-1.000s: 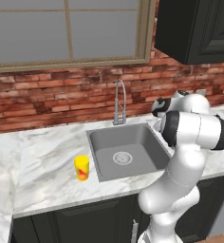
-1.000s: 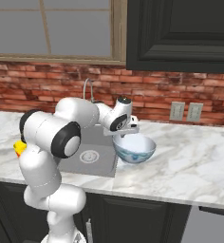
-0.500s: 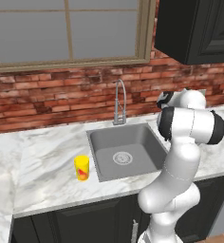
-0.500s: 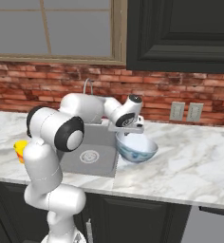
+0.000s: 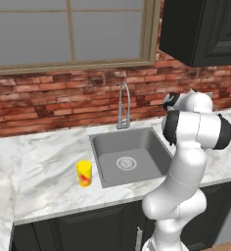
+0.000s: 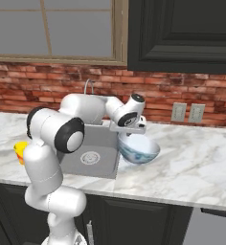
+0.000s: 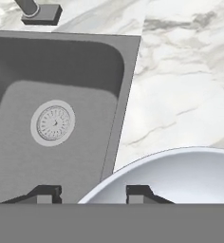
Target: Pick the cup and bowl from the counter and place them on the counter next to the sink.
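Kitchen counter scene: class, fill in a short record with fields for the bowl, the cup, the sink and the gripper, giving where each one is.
bowl: upright on the counter, just right of the sink
cup: upright on the counter left of the sink, apart from the arm
sink: nothing in the basin, faucet behind
gripper: over the bowl's near rim, jaws parted, one fingertip inside the rim

White marble counter [image 5: 54, 166] around sink [image 5: 129, 154]; cup [image 5: 84, 173] left, bowl [image 6: 138, 149] apparently right

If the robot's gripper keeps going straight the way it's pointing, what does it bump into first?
Probably the bowl: the gripper points down with its rim between the fingertips. The sink edge lies beyond, though depth is hard to judge.
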You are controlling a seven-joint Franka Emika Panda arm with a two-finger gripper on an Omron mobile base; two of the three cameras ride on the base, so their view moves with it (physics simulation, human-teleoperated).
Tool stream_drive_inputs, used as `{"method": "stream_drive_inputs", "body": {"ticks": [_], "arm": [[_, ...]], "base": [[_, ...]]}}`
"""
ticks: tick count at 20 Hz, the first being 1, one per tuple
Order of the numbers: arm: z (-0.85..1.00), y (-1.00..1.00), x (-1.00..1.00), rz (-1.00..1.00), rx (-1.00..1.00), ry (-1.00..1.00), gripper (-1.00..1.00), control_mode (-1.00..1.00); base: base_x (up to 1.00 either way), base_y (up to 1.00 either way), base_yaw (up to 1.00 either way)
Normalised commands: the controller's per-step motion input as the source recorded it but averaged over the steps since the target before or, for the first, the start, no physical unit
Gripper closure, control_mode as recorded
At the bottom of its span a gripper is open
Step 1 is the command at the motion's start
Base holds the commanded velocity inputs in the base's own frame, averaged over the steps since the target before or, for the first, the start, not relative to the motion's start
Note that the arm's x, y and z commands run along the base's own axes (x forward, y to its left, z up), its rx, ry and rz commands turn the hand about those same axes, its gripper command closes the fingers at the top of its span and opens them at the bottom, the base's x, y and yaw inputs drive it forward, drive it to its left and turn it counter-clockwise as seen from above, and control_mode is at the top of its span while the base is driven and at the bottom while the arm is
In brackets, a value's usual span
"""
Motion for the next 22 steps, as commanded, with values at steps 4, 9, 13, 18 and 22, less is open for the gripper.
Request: {"method": "stream_drive_inputs", "body": {"ticks": [4, 9, 13, 18, 22], "arm": [[0.09, 0.01, -0.04, -0.02, -0.02, 0.0, -1.0, -1.0], [0.27, 0.07, -0.31, -0.12, -0.05, 0.0, -1.0, -1.0], [0.41, 0.19, -0.32, -0.1, -0.06, -0.01, -1.0, -1.0], [0.45, 0.18, -0.53, -0.1, -0.04, 0.0, -1.0, -1.0], [0.2, 0.16, -0.64, -0.14, -0.03, 0.0, -1.0, -1.0]], "base": [[0.0, 0.0, 0.0], [0.0, 0.0, 0.0], [0.0, 0.0, 0.0], [0.0, 0.0, 0.0], [0.0, 0.0, 0.0]]}}
